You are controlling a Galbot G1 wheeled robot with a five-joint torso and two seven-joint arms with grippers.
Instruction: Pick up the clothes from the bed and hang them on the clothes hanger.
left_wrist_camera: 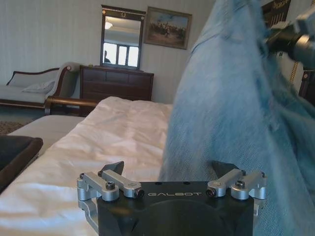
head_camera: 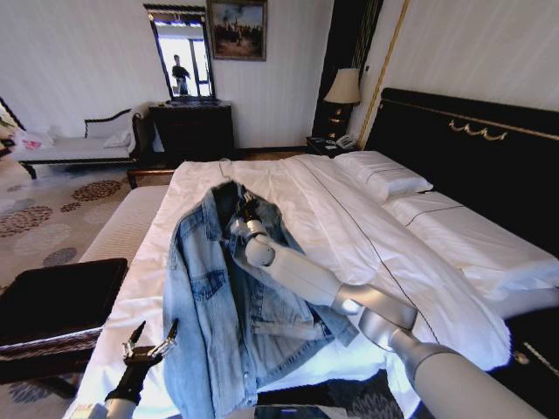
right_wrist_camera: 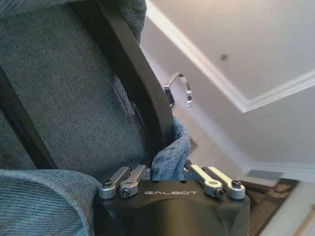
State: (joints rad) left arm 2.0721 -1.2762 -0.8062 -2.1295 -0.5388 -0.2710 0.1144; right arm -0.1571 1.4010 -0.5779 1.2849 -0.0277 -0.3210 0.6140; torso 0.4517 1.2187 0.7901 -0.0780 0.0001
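Above white bed [head_camera: 349, 218], "GALBOT"-marked right end effector [right_wrist_camera: 170, 172] gripping jacket [head_camera: 227, 305]

Head view: high, looking forward and down along the bed [head_camera: 349, 218]. Left wrist view: low, level over the left claw [left_wrist_camera: 167, 169], facing the mirror [left_wrist_camera: 120, 37] wall, also in the head view. Right wrist view: very close, tilted toward the ceiling.

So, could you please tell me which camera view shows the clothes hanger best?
The right wrist view: the clothes hanger's black arm and metal hook show close up inside the denim jacket. In the head view the jacket covers it; the left wrist view gives the jacket's sleeve.
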